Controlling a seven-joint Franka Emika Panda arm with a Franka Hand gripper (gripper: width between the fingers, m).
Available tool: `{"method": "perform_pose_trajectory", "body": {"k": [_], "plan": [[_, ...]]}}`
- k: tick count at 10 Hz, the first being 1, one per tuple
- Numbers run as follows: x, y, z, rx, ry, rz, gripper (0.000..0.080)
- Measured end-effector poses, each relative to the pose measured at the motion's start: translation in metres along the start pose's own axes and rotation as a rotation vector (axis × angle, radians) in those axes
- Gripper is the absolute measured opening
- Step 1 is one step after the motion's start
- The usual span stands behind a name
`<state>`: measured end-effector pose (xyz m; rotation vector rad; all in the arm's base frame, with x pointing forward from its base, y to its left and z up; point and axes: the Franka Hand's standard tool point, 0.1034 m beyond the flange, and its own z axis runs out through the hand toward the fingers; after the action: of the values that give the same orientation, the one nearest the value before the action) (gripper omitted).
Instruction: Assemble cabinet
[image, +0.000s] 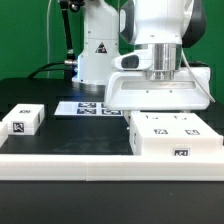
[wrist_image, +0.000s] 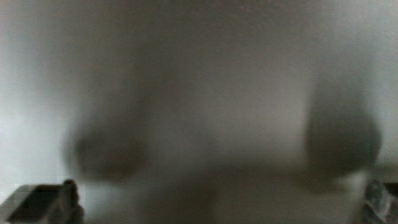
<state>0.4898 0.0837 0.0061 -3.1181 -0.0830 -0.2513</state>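
The cabinet (image: 176, 138) is set on the table (image: 75, 135) at the exterior view's right, the gripper's wide white hand (image: 160, 92) just above it. The fingers (wrist_image: 43, 203) are spread wide, but a hold cannot be told.

We see our arm (image: 95, 45) standing on its base at the back and reaching forward, its wrist (image: 160, 30) pointing straight down. In the wrist view the end effector (wrist_image: 214, 203) shows two dark, blurred fingers (wrist_image: 47, 204) spread wide apart.
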Motion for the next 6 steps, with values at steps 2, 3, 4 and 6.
{"method": "perform_pose_trajectory", "body": {"k": [2, 3, 4, 6], "plan": [[-0.0005, 0.0014, 0.0005, -0.001, -0.001, -0.007, 0.0797], [-0.0014, 0.0025, 0.0008, -0.002, -0.002, -0.014, 0.0797], [-0.0021, 0.0024, 0.001, -0.002, -0.004, -0.015, 0.071], [-0.003, 0.0012, 0.0012, -0.001, -0.005, -0.019, 0.0573]]}}
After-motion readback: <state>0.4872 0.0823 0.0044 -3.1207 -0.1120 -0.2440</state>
